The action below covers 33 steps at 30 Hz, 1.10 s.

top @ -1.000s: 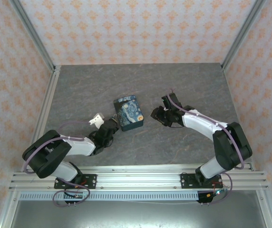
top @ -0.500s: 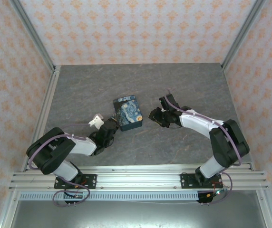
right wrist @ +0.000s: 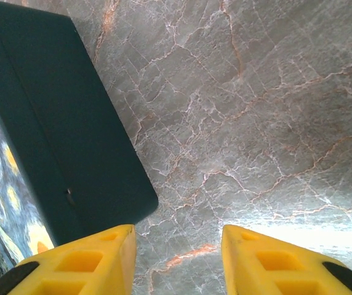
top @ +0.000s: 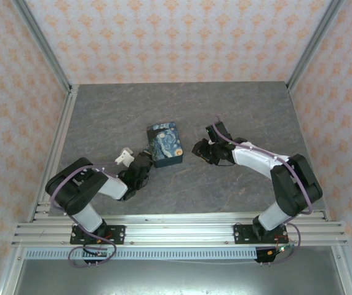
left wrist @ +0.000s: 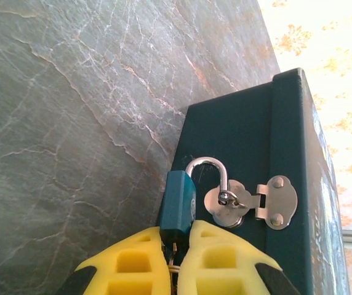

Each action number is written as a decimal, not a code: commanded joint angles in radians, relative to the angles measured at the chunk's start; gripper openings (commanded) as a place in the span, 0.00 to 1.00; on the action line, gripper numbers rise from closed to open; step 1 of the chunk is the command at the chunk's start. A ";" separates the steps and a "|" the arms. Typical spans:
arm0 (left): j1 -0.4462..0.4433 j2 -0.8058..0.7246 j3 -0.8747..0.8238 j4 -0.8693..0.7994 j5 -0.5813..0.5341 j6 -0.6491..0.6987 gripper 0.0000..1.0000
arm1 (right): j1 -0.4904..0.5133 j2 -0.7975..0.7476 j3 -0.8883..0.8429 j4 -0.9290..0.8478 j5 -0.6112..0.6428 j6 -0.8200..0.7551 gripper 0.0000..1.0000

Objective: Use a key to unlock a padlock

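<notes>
Here, boxy teal padlock (left wrist: 177, 206) hooks shiny hasp (left wrist: 274, 200).

The left gripper (left wrist: 176, 239) is pinching a thin key (left wrist: 175, 253) against the underside of the teal padlock (left wrist: 178, 206), whose shackle is hanging through the silver hasp (left wrist: 274, 200) of the dark box (left wrist: 250, 135).

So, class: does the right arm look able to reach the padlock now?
Probably not. The padlock hangs on the box's far side from the right gripper, and the left gripper already crowds it.
</notes>
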 commanded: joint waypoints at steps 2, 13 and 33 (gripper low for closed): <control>0.011 0.032 0.010 0.092 -0.010 -0.039 0.00 | 0.005 -0.007 -0.021 0.016 0.002 0.007 0.41; 0.034 -0.090 0.004 0.017 -0.018 0.007 0.00 | 0.005 -0.015 -0.025 0.014 0.011 0.007 0.41; 0.294 -0.339 0.007 -0.425 0.279 0.222 0.00 | 0.005 -0.077 -0.039 -0.046 0.041 -0.021 0.41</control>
